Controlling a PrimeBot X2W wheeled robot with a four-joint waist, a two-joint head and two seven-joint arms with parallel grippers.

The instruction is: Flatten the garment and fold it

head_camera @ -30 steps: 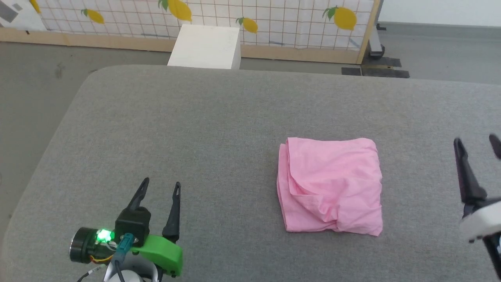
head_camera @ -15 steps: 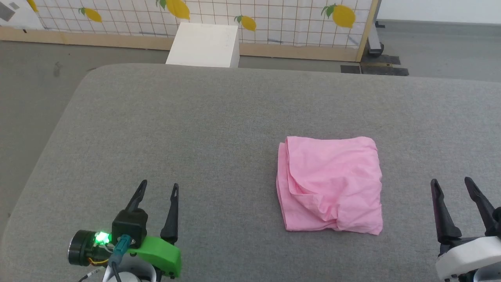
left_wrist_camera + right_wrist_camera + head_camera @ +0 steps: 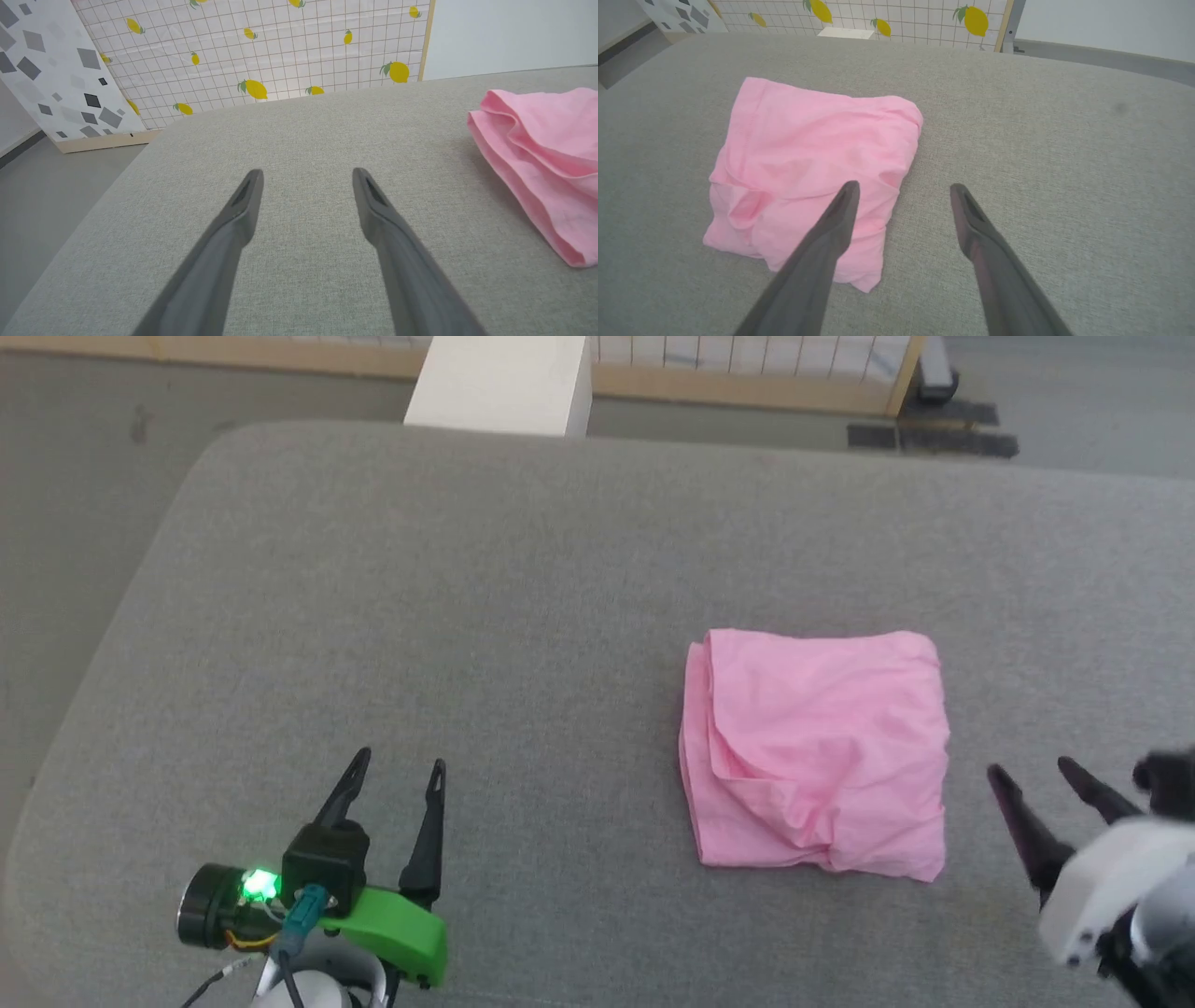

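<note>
Grey fabric bench (image 3: 560,569), lemon-print screen (image 3: 280,46) behind, folded pink garment (image 3: 817,747) on it. Left gripper (image 3: 400,761) and right gripper (image 3: 1029,767) hovered either side, jaws spread.

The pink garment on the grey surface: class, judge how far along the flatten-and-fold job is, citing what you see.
Done: nothing yet; the garment lies folded into a layered square on the grey surface. In hand: nothing; the left gripper and right gripper are open, clear of the cloth. Left: flattening and folding it.
</note>
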